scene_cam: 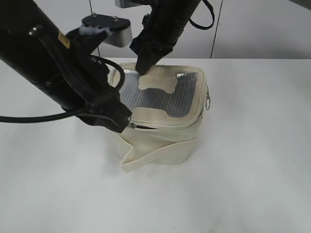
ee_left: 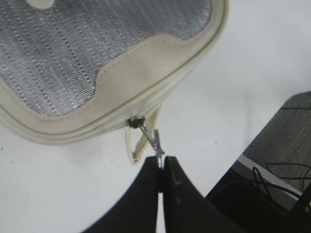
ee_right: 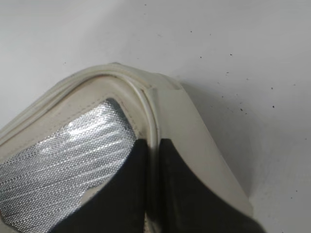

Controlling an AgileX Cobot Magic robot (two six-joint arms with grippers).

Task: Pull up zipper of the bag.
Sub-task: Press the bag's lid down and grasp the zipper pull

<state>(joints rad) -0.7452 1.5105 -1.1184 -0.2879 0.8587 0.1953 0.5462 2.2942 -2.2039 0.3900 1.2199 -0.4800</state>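
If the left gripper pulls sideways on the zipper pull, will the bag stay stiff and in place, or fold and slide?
Probably it folds: the bag has creased soft walls. It looks light, so it may slide; the right gripper pinching its top rim should help. The left gripper pinches the thin zipper pull, which could slip.

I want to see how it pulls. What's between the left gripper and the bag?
In the left wrist view, a small silver zipper pull bridges the gap: the left gripper pinches one end, the other joins the bag.
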